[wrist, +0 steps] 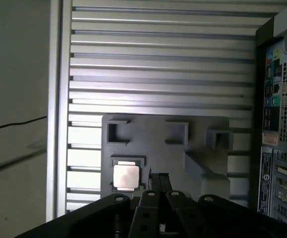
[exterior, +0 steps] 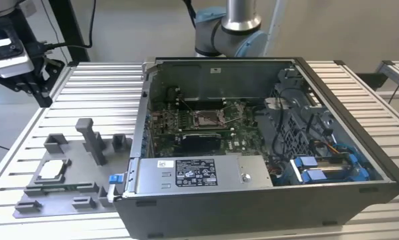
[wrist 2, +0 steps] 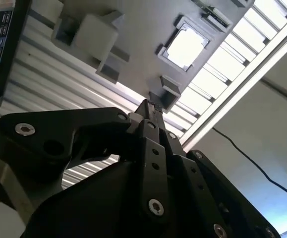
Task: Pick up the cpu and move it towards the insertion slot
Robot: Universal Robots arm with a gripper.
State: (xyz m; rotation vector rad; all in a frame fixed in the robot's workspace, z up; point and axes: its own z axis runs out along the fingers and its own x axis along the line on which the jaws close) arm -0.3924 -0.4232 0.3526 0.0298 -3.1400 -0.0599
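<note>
End effector (wrist 2: 150, 110) raised at the upper left of the exterior view, closed and empty; cpu in its grey fixture plate.

The end effector's two black fingers are pressed together tip to tip in both wrist views, with nothing between them, and it hangs above the slatted metal worktop (exterior: 99, 90), apart from every object. Below it, at the lower left of the exterior view, the cpu (exterior: 52, 170) lies flat, silvery top up, in a square recess of the fixture plate (exterior: 72, 200), among grey upright blocks. The insertion slot (exterior: 207, 118) sits well apart from it, toward the centre of the exterior view, on the green circuit board (exterior: 239, 142) inside the open computer case (exterior: 359, 150).
</note>
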